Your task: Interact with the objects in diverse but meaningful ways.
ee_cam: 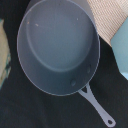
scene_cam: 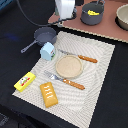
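Gripper (scene_cam: pixel 65 15) up at the back edge of the scene, over the rim of the pink board (scene_cam: pixel 107 29); fingers blurred and cut off, so cannot tell whether apart or together. Nothing seen held.

Just below it in the exterior view, grey saucepan (scene_cam: pixel 44 35) on the dark table (scene_cam: pixel 15 20), handle pointing to that view's left. Fills the wrist view as well (ee_cam: pixel 57 47), empty inside, handle running off toward a corner.

Touching or just beside the pan, small carton (scene_cam: pixel 48 51) upright on the left edge of the striped mat (scene_cam: pixel 95 90).

On the mat: tan plate (scene_cam: pixel 68 66) in the middle, knife (scene_cam: pixel 82 58) behind it, fork (scene_cam: pixel 66 81) in front.

Nearer the front, bread block (scene_cam: pixel 48 94) flat on the mat, yellow box (scene_cam: pixel 24 81) at the mat's left edge, half off it.

On the pink board, grey pot (scene_cam: pixel 92 15) with yellow cheese (scene_cam: pixel 93 11) inside, and a bowl (scene_cam: pixel 123 17) at the right border.
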